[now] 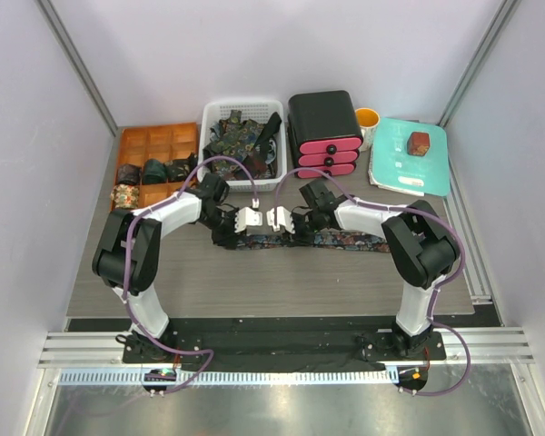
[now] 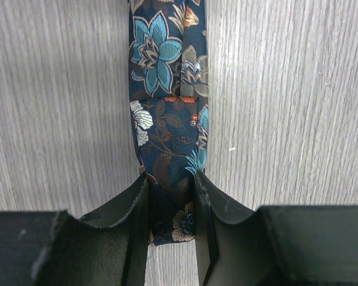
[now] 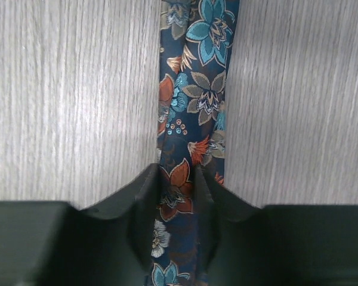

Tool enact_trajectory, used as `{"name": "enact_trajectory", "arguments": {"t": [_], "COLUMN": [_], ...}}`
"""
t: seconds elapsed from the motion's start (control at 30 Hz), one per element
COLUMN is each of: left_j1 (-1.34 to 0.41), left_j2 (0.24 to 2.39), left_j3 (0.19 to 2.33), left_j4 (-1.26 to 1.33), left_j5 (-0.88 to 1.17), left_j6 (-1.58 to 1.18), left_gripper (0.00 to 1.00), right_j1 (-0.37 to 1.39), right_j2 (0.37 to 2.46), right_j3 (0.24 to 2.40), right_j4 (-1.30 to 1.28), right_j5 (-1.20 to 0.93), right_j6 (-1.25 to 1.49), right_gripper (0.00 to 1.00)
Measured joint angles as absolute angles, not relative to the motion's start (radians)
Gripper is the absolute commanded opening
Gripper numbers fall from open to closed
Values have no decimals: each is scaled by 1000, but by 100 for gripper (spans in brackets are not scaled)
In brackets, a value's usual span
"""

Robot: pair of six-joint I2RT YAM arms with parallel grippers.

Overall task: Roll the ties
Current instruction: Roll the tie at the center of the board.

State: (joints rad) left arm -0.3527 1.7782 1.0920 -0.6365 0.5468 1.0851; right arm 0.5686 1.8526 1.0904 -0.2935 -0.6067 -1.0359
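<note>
Left end effector (image 2: 171, 182) was clamped on the tie (image 2: 167, 128), fingers (image 2: 137, 208) pressed to both fabric edges. Right end effector (image 3: 176, 176) was clamped on the same tie, just beside the left one. Tie lay flat mid-surface (image 1: 282, 282), running toward the right edge. Rolled ties (image 1: 154, 170) sat in the orange tray (image 1: 159, 141) at the far left corner. Loose ties (image 1: 241, 136) filled the white basket (image 1: 206, 136) at the far edge.

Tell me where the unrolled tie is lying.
Top view: the tie lies flat on the table, just below the white basket, pinched by the left gripper and right gripper.
</note>
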Motion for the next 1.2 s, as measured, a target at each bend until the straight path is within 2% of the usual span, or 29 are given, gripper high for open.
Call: {"name": "enact_trajectory", "arguments": {"t": [0.13,0.2,0.27,0.37,0.5,0.6,0.73,0.83,1.0,1.2], "left_j1": [-344,-342,-342,-343,-343,-343,-343,-343,-343,-343], "left_j2": [1771,1769,1770,1770,1771,1774,1774,1774,1774,1778], "left_j3": [1092,1092,1092,1092,1092,1094,1094,1094,1094,1096], "left_j4": [-649,-659,-665,-674,-684,-690,-692,-693,-693,-693], "left_j5": [558,563,564,561,558,557,557,557,555,553], "left_j6": [1097,1112,1117,1127,1135,1140,1143,1145,1145,1142], "left_gripper": [31,31,31,31,31,32,32,32,33,33], "right_j1": [570,570,570,569,562,550,537,532,533,582], "right_j2": [1852,1852,1851,1839,1811,1772,1740,1740,1787,1916], "right_j3": [1090,1090,1090,1090,1090,1092,1092,1069,1012,1008], "right_j4": [-292,-292,-282,-272,-289,-282,-173,-12,217,361], "right_j5": [-591,-587,-582,-569,-570,-595,-626,-633,-623,-589], "right_j6": [-1067,-1079,-1078,-1045,-927,-739,-373,-28,455,741], "right_gripper": [29,47,73,75,75,70,47,37,36,35]}}
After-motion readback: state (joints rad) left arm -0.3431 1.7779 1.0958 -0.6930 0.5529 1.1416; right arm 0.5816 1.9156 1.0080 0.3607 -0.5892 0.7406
